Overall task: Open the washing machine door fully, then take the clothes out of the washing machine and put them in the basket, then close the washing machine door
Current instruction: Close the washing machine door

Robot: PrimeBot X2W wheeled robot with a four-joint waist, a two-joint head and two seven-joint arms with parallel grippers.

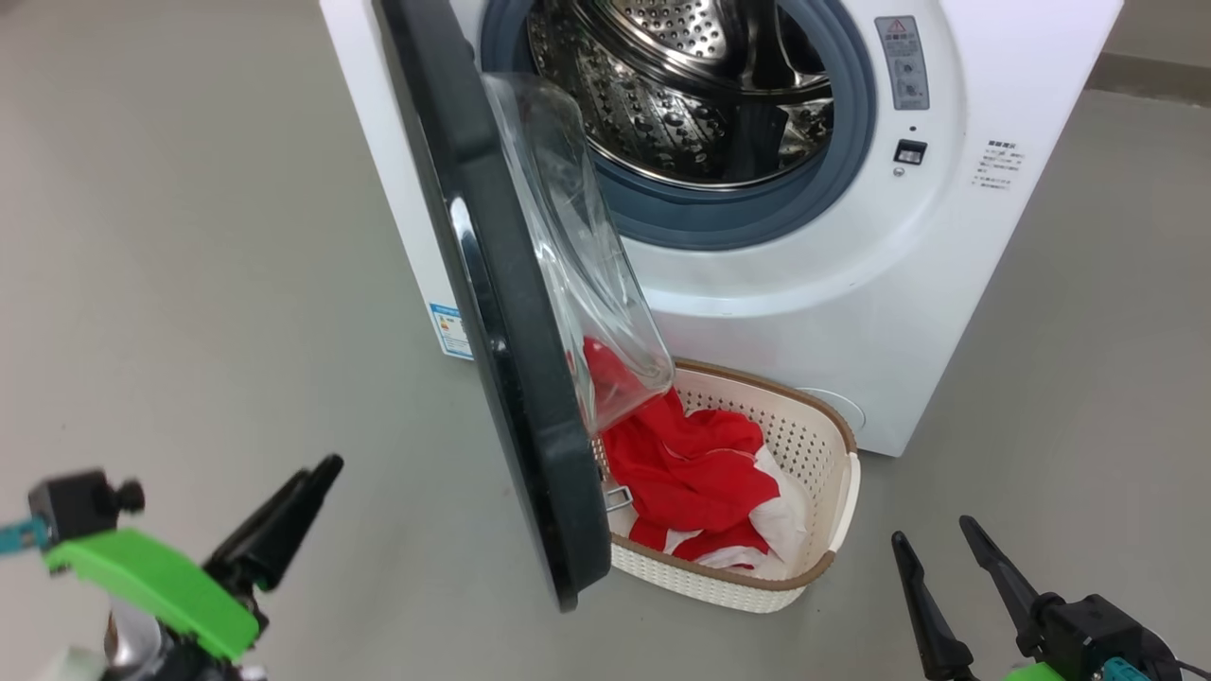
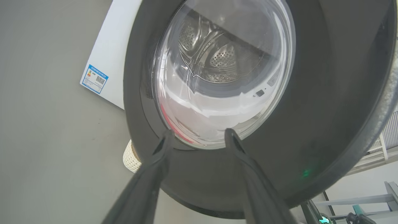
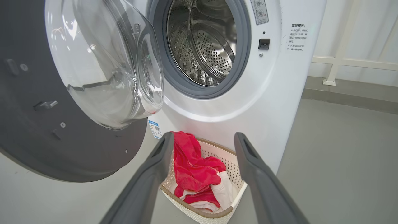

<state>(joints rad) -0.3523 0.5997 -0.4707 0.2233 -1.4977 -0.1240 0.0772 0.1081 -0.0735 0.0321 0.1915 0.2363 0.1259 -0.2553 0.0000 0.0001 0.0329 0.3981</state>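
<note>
Red with white panels, the clothes (image 1: 691, 473) are lying bunched inside the basket (image 1: 705, 579). The basket is sitting on the grey floor (image 1: 189, 236), close against the foot of the washing machine (image 1: 851, 312) and below its round opening. One red fold is rising above the basket's rim at the end nearest the door.

The washing machine door (image 1: 511, 378) is standing swung out from the front, partly open. Its black rim is turning edge-on to the head camera, and its clear glass bowl is bulging back toward the steel drum (image 1: 662, 95). The door's lower edge is hanging in front of the basket's left end. The drum is showing through the opening, ringed by the grey seal (image 1: 738, 213). A small blue label (image 1: 451, 331) is sticking to the machine's lower left corner.

The left gripper (image 1: 317, 470) is hovering low before the door's outer face, apart from it, with its fingers parted and grasping nothing. The right gripper (image 1: 932, 530) is hanging over the floor near the basket's right side, fingers spread wide and empty.
</note>
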